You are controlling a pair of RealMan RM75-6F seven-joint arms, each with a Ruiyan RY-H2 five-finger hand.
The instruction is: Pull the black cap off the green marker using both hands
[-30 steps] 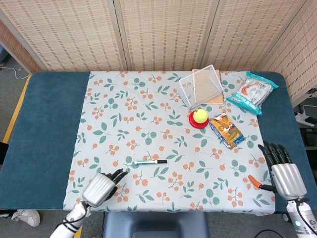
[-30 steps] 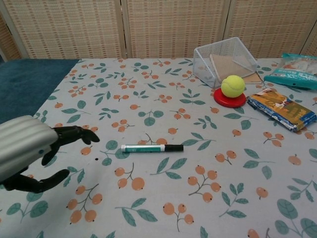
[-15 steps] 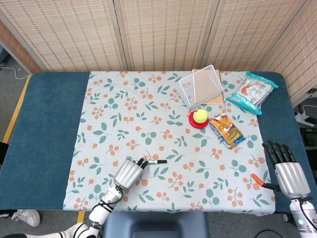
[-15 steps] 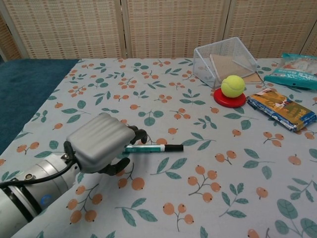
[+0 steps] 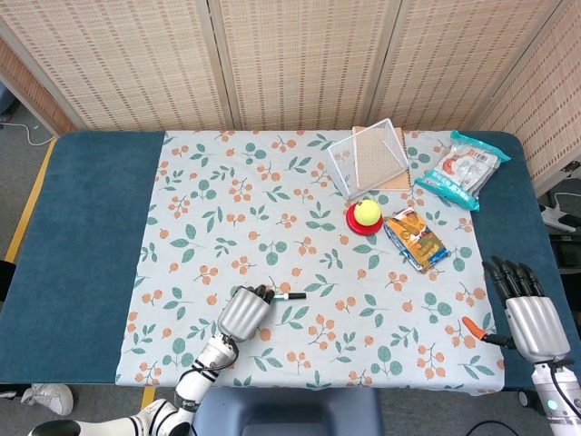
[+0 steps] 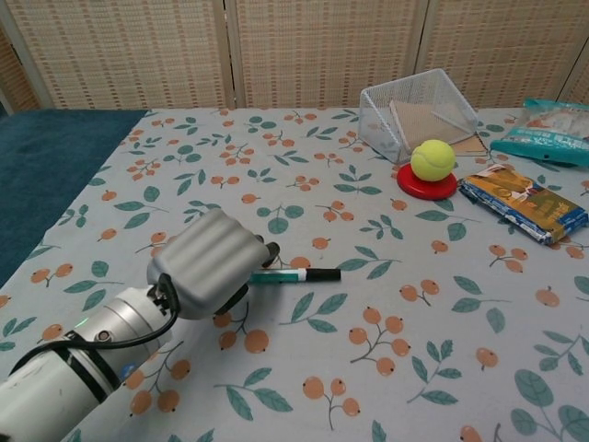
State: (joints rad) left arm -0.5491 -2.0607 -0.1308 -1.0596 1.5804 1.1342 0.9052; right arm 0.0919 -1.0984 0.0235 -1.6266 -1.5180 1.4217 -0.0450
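The green marker (image 6: 293, 274) lies on the floral cloth, its black cap (image 6: 323, 274) pointing right. My left hand (image 6: 210, 262) sits over the barrel's left end, fingers curled around it from above and thumb below, hiding that end. In the head view the left hand (image 5: 243, 311) covers the left part of the marker (image 5: 289, 295), so the cap and some of the barrel show. My right hand (image 5: 529, 313) rests at the table's right front edge, far from the marker, with fingers spread and nothing in it. The chest view does not show it.
At the back right stand a tipped wire basket (image 5: 368, 156), a tennis ball (image 5: 367, 212) on a red disc, a snack packet (image 5: 416, 238) and a teal bag (image 5: 463, 168). The cloth (image 5: 272, 209) covers the table's middle.
My left hand swept in from the front left corner to the marker and curled its fingers over the barrel's left end. The marker has stayed in place. The right hand barely shifted.
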